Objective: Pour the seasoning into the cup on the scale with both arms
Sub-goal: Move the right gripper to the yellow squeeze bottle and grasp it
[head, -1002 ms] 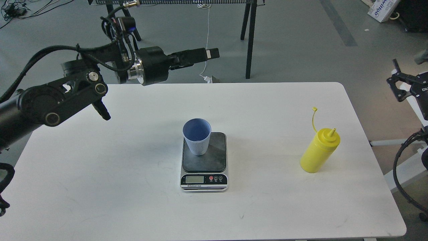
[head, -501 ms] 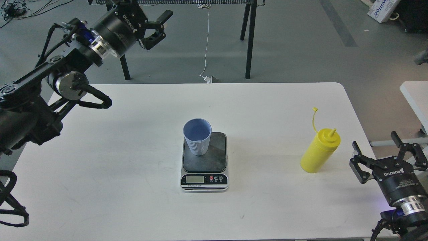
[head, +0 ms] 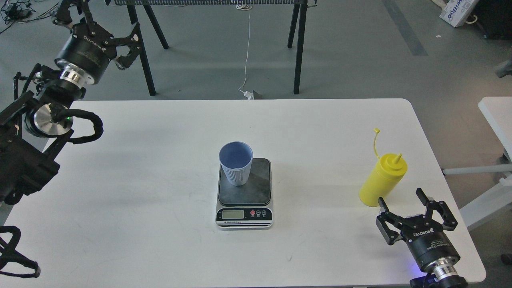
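The light blue-grey ribbed cup [head: 236, 168] stands upright on the back left part of the scale [head: 245, 196], at the middle of the white table [head: 160, 160]. The yellow squeeze bottle [head: 383, 180] stands upright at the table's right side, its cap hanging off on the tether. My right gripper [head: 400, 199] is open and empty, just in front of the bottle's base and apart from it. My left gripper [head: 99, 21] is open and empty, raised beyond the table's far left corner, far from the cup.
Black trestle legs [head: 298, 44] and a white cable [head: 246, 48] stand on the floor behind the table. A second white table [head: 496, 112] shows at the right edge. A cardboard box [head: 458, 10] lies at the top right.
My left arm has swung up and to the left, off the table's back edge. My right gripper has come in from the right and moved left to just in front of the bottle.
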Tool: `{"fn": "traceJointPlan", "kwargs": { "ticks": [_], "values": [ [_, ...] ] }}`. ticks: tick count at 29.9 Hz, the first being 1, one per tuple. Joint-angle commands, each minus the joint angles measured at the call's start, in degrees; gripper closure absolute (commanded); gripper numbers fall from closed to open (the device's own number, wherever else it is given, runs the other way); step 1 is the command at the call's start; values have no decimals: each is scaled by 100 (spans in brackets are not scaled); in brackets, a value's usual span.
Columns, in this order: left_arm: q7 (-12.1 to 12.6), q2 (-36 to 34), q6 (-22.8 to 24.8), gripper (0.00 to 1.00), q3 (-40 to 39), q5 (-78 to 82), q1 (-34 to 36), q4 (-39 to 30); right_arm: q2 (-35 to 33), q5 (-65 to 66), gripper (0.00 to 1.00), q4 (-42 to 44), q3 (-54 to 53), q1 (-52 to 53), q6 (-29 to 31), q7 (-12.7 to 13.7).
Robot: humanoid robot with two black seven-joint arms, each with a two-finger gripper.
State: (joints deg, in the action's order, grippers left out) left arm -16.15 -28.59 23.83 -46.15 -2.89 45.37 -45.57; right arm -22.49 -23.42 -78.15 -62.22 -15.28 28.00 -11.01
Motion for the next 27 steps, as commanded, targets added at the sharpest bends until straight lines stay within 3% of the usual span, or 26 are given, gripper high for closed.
{"fn": "traceJointPlan", "kwargs": {
  "ticks": [1,15,27],
  "values": [
    [-2,-32,-1,0,-8,-159,-81,-22,26,4,6,72,8,112,0,2],
    [-46,-59,34,0,-44,-168,-160,-22,808,13,6,1232,403,965,0,-24],
    [-63,-94,8,0,-175,-168,-178,-22,826,13,6,1671,421,1624,0,-16]
  ]
}}
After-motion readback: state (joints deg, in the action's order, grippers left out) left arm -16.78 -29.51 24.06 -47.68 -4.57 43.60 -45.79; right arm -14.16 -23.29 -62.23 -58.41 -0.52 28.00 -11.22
